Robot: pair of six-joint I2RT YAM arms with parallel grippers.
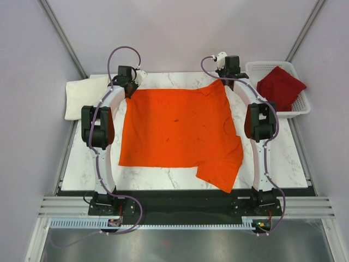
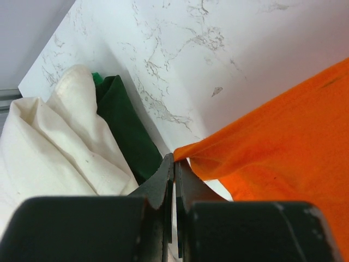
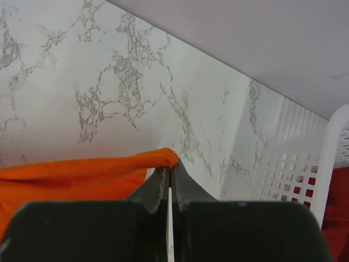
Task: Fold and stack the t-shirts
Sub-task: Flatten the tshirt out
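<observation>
Overhead, the orange shirt lies spread on the table, with the left gripper at its far-left corner and the right gripper at its far-right corner. Left wrist: the jaws pinch the shirt's corner. Right wrist: the jaws clamp its corner, with the basket to the shirt's right.

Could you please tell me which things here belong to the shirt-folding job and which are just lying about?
Part of the job: orange t-shirt, pinched at its far corners by the left gripper and right gripper; dark red t-shirt; white basket holding it; cream-white t-shirt.

Just lying about: dark green cloth beside the cream-white t-shirt, role unclear.
</observation>
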